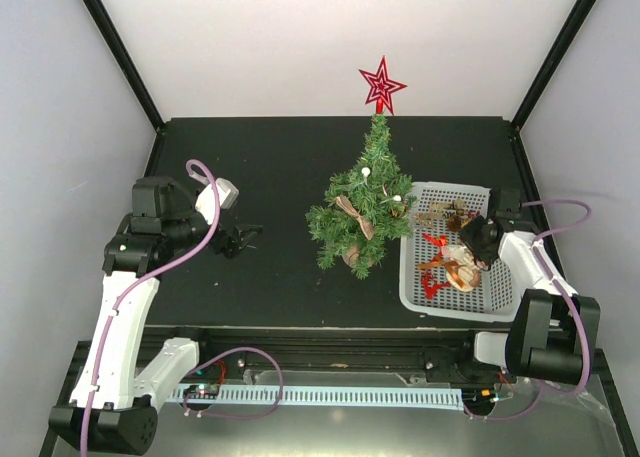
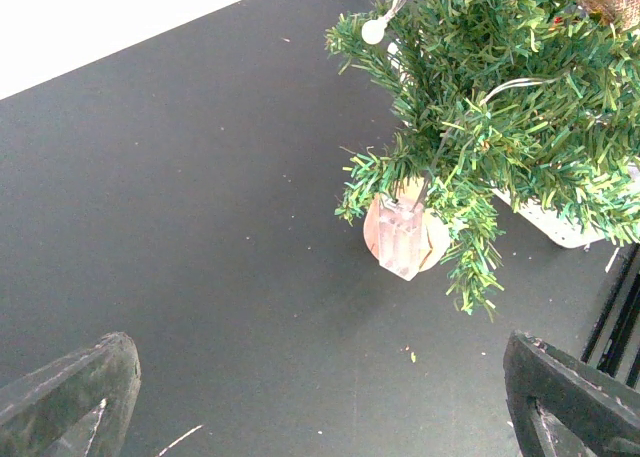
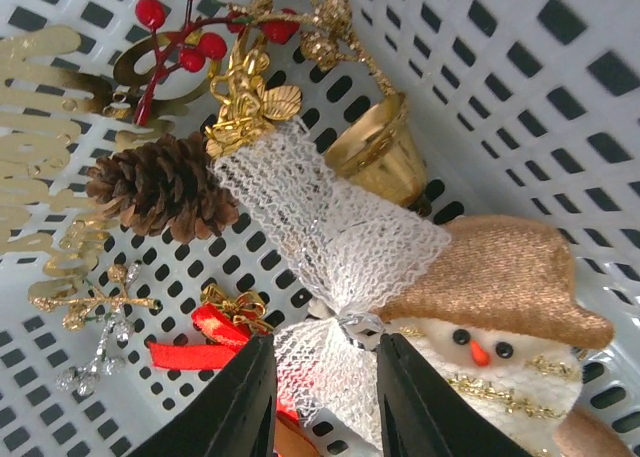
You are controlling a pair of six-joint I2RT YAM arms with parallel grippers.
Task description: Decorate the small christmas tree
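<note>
The small christmas tree stands mid-table with a red star on top, a burlap bow and small white balls on its branches. Its tan wooden base shows in the left wrist view. My left gripper is open and empty, high over the mat left of the tree; it also shows in the left wrist view. My right gripper is down in the white basket. In the right wrist view it is closing, its fingers on either side of the lower half of a white mesh bow.
The basket also holds a snowman with a tan hat, a pinecone, a gold bell, red berries, a small red gift ornament and gold glitter pieces. Black frame posts stand at the back corners.
</note>
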